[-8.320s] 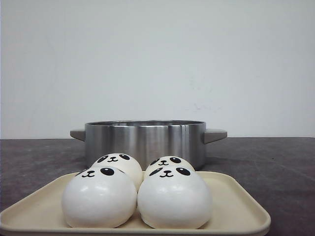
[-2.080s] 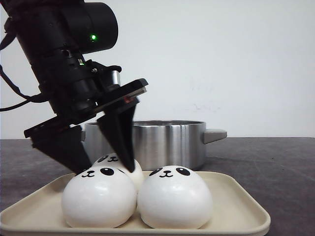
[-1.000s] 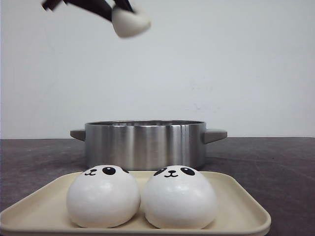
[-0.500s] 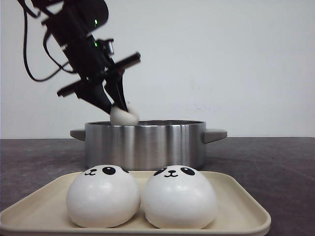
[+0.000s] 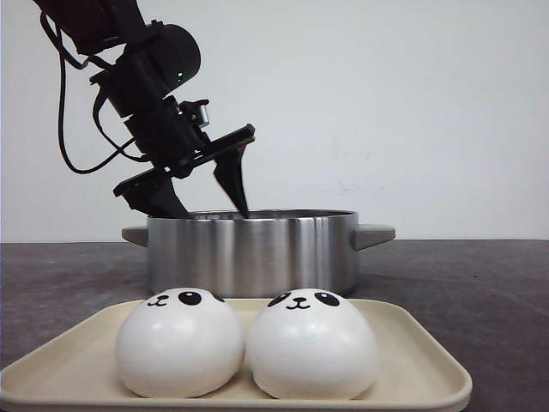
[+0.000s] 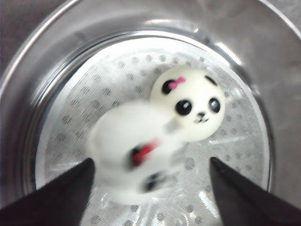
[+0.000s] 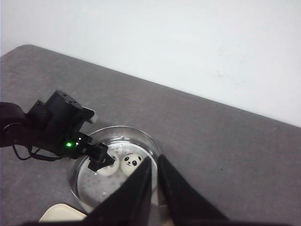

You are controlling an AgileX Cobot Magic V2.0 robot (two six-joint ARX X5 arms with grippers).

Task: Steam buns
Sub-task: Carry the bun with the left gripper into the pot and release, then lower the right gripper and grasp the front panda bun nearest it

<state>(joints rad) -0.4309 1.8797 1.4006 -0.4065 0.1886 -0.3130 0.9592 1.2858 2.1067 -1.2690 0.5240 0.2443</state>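
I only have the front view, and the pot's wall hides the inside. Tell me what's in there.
Observer: On the left wrist view, a sharp bun with a pink bow and a blurred bun lie touching on the perforated steamer plate.
Operator: Confirm the left gripper is empty.
Observer: The left gripper has its jaws wide apart above the buns, with nothing between them.
Operator: Report the right arm; it's outside my view.
Observer: The right gripper hangs high over the pot, jaws nearly together, holding nothing.

Brushed steel pot [image 5: 253,251]; smooth matt white buns [image 5: 180,348]; matt cream plastic tray [image 5: 429,365]; rough grey tabletop [image 5: 480,283].
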